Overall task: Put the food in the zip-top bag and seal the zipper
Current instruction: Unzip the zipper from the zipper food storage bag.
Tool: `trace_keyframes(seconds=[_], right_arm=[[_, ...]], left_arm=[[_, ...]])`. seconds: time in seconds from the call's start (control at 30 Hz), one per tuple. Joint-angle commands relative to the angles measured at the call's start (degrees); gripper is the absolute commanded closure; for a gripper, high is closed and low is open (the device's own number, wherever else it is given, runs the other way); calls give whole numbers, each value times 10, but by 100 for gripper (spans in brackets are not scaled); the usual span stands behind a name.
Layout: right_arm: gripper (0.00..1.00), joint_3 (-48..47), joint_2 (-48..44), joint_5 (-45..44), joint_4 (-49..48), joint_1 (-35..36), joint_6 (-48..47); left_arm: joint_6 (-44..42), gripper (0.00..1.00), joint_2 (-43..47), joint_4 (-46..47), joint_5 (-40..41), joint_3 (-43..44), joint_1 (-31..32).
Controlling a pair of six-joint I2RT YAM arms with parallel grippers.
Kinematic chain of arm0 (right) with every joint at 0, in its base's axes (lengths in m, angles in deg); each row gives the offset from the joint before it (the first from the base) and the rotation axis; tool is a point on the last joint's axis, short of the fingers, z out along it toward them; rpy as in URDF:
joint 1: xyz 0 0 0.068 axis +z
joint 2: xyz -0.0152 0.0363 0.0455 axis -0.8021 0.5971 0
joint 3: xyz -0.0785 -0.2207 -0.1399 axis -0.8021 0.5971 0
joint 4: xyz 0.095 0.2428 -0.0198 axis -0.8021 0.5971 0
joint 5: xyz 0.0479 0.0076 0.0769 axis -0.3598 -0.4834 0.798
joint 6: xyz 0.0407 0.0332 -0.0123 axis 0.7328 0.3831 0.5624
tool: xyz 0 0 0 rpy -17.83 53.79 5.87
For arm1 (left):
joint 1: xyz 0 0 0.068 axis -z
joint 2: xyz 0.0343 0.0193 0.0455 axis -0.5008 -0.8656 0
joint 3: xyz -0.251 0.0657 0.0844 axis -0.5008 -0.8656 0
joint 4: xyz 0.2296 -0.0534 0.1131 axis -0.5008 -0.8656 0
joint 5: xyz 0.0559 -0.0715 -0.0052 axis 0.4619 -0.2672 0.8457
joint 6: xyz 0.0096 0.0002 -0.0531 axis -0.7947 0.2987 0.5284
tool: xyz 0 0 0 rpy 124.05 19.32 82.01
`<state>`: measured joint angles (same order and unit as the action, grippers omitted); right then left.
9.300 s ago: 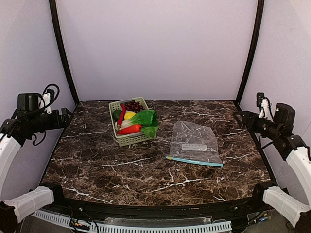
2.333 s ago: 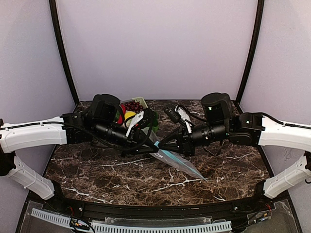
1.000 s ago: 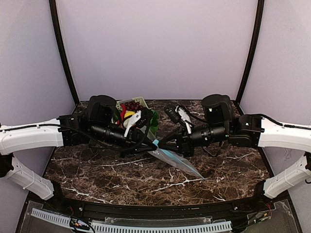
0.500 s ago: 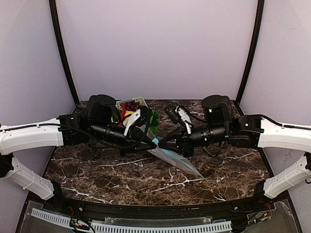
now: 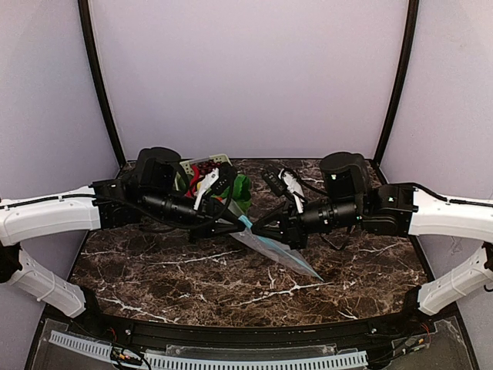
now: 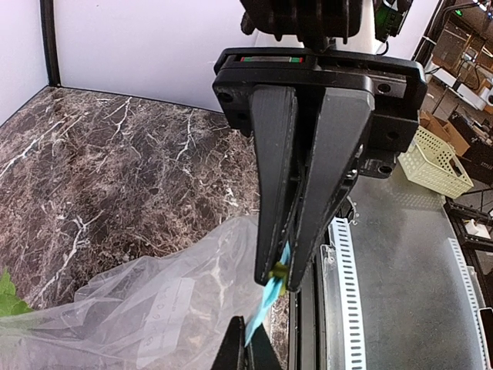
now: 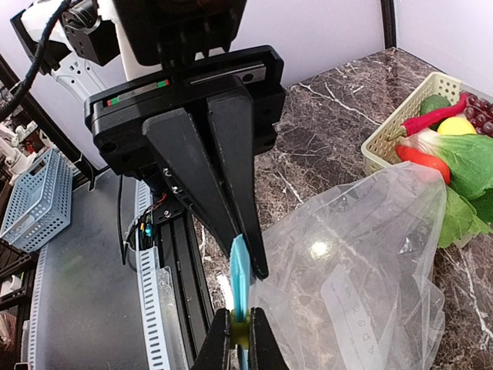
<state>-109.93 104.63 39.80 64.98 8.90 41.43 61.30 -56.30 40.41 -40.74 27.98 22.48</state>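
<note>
Over a dark marbled desk (image 5: 154, 270) boxed in by plain lilac walls (image 5: 246, 77), the zip-top bag (image 5: 277, 254) hangs between the arms, left tool (image 6: 246, 351) and right tool (image 6: 281, 277) each pinched tight on its blue zipper (image 7: 239, 277) (the food (image 7: 451, 158) sits in the basket (image 7: 381, 150) behind).

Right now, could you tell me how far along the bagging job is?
Done: the zip-top bag is raised by its mouth. In hand: the left gripper and right gripper both pinch the zipper strip, not visibly parted. Left: the food sits in the basket, so filling and sealing remain.
</note>
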Motion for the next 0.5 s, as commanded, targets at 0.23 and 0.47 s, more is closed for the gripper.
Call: trace_keyframes(seconds=[0.23,0.47], right_arm=[[99,17,-10,4,32,4,2],[99,19,-10,2,32,4,2]], left_arm=[[35,99,23,39,-10,-10,-35],[42,99,26,44,-11,-12,-47]])
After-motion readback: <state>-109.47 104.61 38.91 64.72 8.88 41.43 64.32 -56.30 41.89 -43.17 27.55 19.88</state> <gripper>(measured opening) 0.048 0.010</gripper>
